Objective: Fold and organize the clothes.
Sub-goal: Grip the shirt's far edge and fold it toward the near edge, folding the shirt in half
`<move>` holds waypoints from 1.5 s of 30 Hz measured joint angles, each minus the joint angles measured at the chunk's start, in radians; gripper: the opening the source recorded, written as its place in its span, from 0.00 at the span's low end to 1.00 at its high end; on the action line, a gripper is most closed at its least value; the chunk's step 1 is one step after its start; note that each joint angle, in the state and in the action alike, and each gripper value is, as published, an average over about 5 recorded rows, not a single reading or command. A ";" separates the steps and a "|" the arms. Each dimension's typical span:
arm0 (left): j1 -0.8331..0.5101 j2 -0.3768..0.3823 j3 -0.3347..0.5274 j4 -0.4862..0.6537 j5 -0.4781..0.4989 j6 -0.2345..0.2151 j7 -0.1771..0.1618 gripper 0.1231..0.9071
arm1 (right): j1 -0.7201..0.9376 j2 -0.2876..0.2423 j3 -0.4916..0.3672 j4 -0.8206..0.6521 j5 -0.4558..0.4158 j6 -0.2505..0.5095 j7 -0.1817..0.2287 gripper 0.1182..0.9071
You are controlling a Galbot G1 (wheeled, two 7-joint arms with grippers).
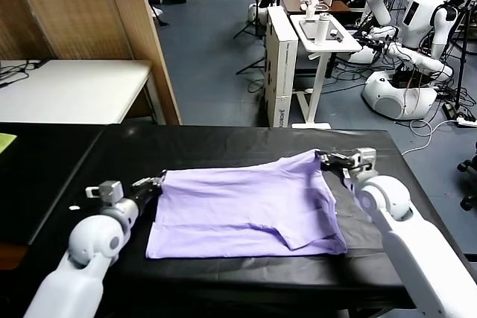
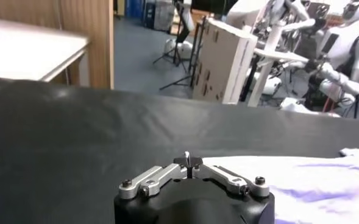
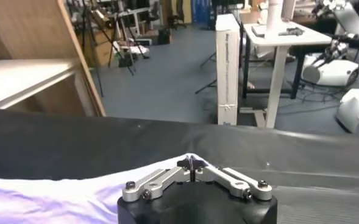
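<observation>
Even indoor light, mild softness

Overhead light puts a dull sheen on the black table [image 2: 75,140]; wrist views look softer, with faint shadows.

Both arms wear smooth white rounded shells with grey round joint caps. The left gripper [image 1: 156,182] and right gripper [image 1: 325,158] have black housings, silver linkage bars fastened with dark screws, and thin black fingers.

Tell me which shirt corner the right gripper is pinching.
The far right corner of the T-shirt, lifted off the black table by the right gripper; the left gripper pinches the far left corner.
</observation>
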 joint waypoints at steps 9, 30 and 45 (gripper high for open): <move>0.144 -0.023 -0.027 -0.069 0.046 -0.055 0.012 0.03 | -0.142 -0.026 0.051 0.122 -0.002 -0.067 0.027 0.03; 0.255 -0.056 -0.078 -0.091 0.053 -0.120 0.016 0.03 | -0.331 -0.014 0.144 0.178 -0.012 -0.068 0.027 0.03; 0.353 -0.118 -0.094 -0.106 0.113 -0.192 0.028 0.03 | -0.364 -0.014 0.136 0.173 -0.019 -0.068 0.027 0.03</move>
